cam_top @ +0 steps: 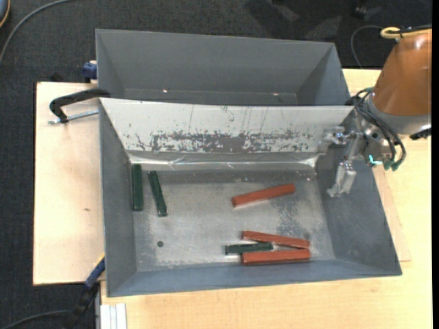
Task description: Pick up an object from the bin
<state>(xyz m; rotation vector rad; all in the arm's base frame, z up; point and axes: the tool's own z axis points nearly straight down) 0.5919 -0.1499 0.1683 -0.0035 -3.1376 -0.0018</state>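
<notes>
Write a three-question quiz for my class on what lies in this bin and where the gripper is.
1. True or false: the two green sticks at the left of the bin lie close together, both running roughly front to back.
2. How many red sticks lie in the bin? A two; B three; C five.
3. Fill in: as the camera sees it, the gripper hangs by the bin's ___ wall.

Key: 1 true. 2 B: one alone mid-bin, two in the small pile at the front. 3 right.
</notes>
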